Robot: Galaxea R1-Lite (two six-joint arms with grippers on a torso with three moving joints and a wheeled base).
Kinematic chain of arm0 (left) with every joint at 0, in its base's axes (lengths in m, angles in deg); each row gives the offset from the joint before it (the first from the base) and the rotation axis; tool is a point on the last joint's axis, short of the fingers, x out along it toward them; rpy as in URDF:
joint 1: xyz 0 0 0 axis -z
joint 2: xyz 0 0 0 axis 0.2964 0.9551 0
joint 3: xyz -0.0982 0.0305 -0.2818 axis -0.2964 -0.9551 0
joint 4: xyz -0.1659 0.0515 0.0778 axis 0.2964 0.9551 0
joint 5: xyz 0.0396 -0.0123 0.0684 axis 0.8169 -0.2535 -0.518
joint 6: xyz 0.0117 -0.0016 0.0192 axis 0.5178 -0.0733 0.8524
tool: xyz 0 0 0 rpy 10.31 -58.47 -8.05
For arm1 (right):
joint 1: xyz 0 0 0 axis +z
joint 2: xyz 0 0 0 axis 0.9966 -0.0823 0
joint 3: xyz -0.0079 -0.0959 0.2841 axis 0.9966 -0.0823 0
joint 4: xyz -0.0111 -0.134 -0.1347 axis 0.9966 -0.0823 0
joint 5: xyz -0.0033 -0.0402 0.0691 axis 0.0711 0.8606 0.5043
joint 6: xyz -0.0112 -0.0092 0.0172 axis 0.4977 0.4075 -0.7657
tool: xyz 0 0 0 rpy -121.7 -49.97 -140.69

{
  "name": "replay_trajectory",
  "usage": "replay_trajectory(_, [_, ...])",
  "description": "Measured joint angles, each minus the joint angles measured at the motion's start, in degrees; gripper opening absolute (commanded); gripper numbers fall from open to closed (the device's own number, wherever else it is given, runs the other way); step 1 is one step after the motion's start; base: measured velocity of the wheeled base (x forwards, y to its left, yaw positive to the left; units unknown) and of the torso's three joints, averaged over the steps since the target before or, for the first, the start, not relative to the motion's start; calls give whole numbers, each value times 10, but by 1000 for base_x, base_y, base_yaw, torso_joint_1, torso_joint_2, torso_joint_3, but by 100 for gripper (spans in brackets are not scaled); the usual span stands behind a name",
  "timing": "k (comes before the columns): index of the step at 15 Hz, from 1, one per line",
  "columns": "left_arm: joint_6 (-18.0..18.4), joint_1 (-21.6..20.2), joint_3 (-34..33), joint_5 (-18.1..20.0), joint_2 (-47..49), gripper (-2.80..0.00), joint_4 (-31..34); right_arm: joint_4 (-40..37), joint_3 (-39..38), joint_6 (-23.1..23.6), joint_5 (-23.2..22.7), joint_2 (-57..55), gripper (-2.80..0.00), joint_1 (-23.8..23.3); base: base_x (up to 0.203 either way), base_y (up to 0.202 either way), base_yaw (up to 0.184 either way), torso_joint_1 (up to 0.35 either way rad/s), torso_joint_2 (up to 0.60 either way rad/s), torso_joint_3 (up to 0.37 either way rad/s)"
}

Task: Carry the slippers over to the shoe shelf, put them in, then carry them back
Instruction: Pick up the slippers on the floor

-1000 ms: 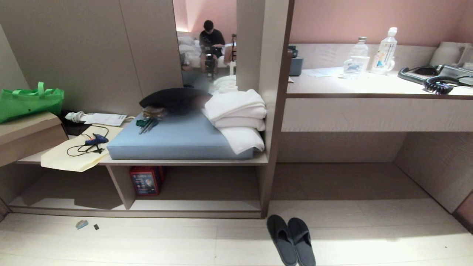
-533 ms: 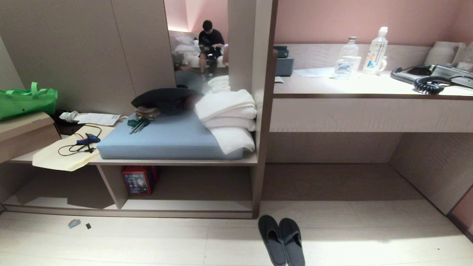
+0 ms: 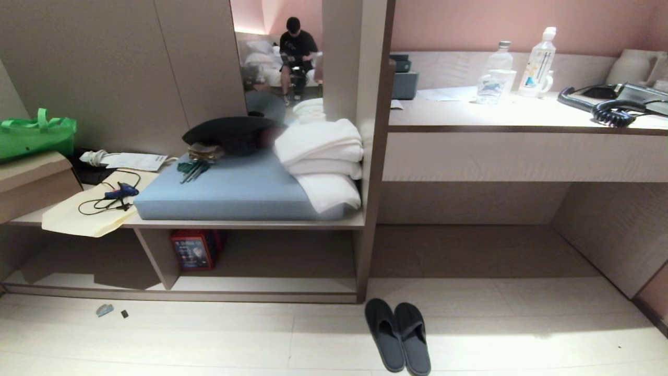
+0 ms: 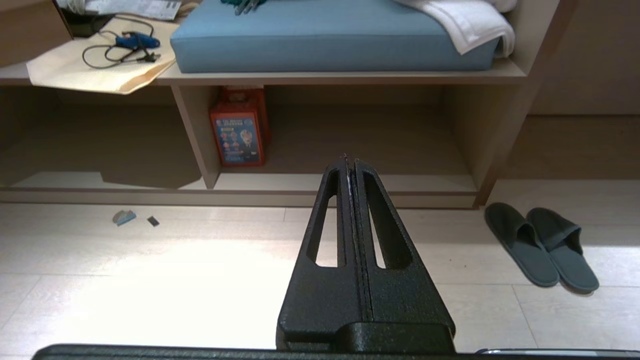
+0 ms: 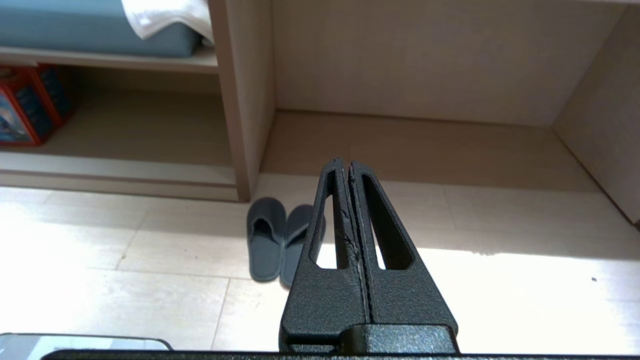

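The slippers (image 3: 397, 335) lie side by side and touching on the floor just in front of the upright end panel (image 3: 369, 209) of the shoe shelf (image 3: 261, 284), toes toward the unit, so their long axis runs straight away from me. From my right gripper (image 5: 345, 163), pressed shut and empty, they sit low and a little to my left; from my left gripper (image 4: 350, 160), equally shut and empty, they are farther off to my right, so I judge the right arm nearer. Beyond the panel, the shelf's pale bottom board waits unfilled beside a red box (image 3: 194, 250).
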Motion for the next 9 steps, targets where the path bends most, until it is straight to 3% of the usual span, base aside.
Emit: replay_trajectory(9, [-7, 0, 0, 0, 0, -280, 0, 0, 0, -1, 0, 0, -280, 0, 0, 0, 0, 2, 3, -199])
